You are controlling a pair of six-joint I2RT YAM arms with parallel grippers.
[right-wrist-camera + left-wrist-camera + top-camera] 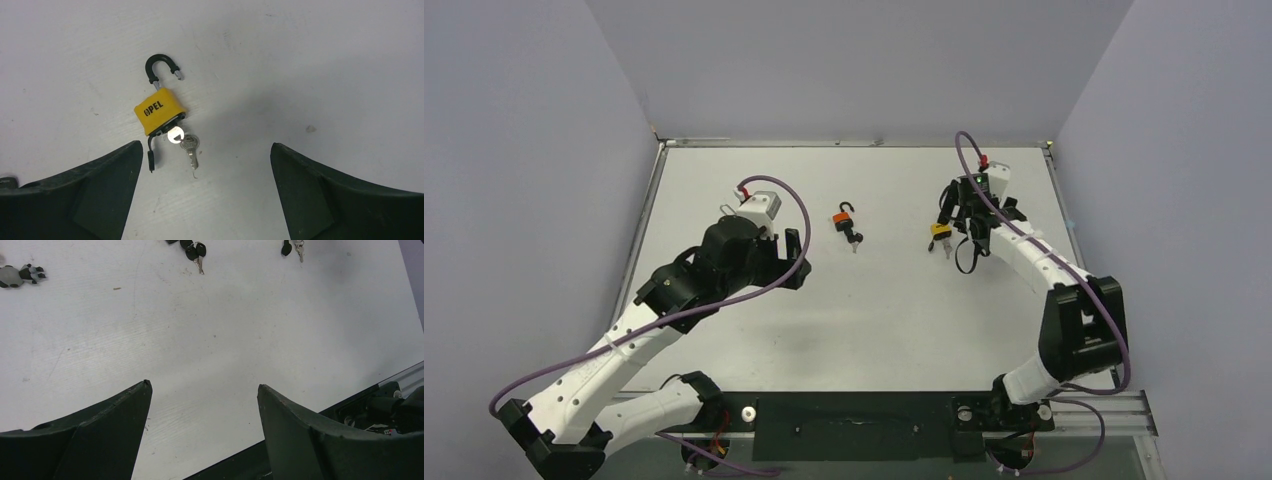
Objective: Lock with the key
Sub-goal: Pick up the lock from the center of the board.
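Beneath the right wrist, yellow padlock [160, 117] reads OPEL.

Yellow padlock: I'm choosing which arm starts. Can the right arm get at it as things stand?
Probably yes. The right gripper hangs open above the yellow padlock, which lies flat on the table with its keys attached; nothing shows between the two.

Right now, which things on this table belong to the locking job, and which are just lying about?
Job:
yellow padlock, shackle open, below the open jaws of the right gripper
key bunch at its base

Lying about:
orange padlock, shackle also open, with black-headed keys; possibly a second target
small grey-and-black object, unidentifiable
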